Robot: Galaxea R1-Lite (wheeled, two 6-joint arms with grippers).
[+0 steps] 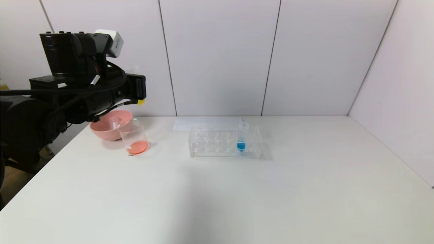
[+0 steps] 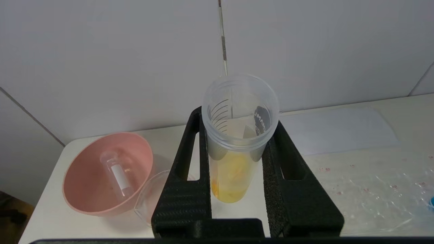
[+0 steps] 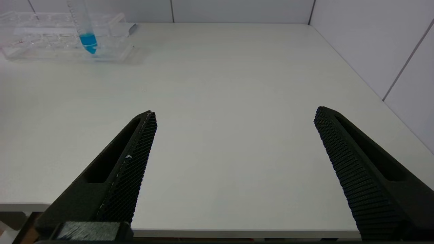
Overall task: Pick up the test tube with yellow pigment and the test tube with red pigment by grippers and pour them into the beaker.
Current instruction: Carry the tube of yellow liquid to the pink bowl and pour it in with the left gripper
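Left gripper clamped on yellow tube, raised above beaker with red-orange liquid beside pink bowl; centre mouth over rim, tip slowly, probably; right gripper spread wide, parked at near table edge.

Three tubes in all: a yellow one in the left claw, a blue one standing in the single rack, an empty one in the bowl. One beaker. Two claws, counting the right.
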